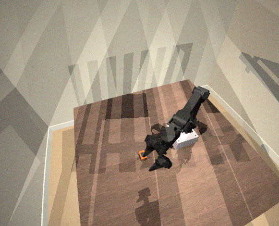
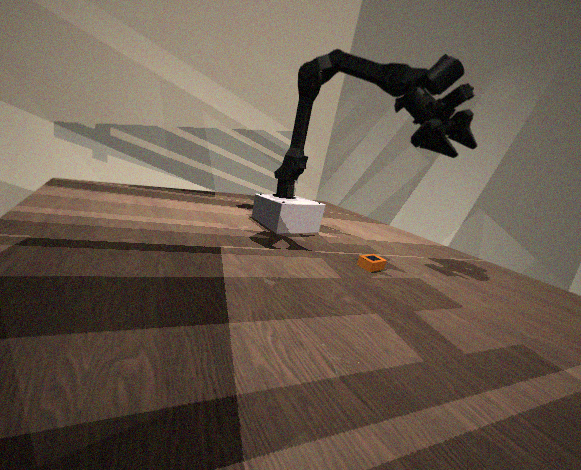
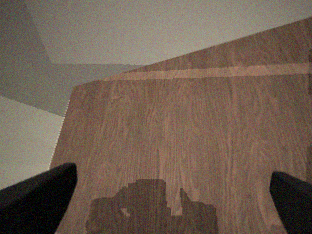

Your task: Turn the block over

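Orange block (image 1: 140,157) (image 2: 370,265) lies flat, dark marked face upward; jaws (image 1: 146,162) (image 2: 465,151) released, spread wide.

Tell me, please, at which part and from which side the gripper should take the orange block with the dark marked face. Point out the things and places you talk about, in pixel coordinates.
Probably best from above: the gripper (image 1: 146,163) (image 2: 465,151) (image 3: 172,176) closing on two opposite orange side walls. The orange block (image 1: 140,157) (image 2: 368,265) lies flat and low, marked face up, with its sides exposed.
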Action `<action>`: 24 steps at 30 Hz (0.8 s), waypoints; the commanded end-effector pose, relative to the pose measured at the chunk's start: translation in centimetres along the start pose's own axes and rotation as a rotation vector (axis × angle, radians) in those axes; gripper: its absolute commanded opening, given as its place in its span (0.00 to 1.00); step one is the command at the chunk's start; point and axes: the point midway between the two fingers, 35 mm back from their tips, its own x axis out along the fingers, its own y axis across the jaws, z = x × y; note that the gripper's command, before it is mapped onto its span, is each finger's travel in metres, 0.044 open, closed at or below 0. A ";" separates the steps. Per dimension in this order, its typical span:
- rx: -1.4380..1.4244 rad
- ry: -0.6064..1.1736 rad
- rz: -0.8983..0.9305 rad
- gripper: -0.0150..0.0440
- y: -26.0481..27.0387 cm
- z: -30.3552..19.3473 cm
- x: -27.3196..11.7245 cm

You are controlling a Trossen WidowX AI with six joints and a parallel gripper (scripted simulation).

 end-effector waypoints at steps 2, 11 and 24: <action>-0.093 0.154 -0.158 1.00 -5.8 -1.8 3.7; -0.198 0.641 -0.364 1.00 -19.3 -7.5 7.4; -0.189 0.857 -0.375 1.00 -24.6 -12.1 8.6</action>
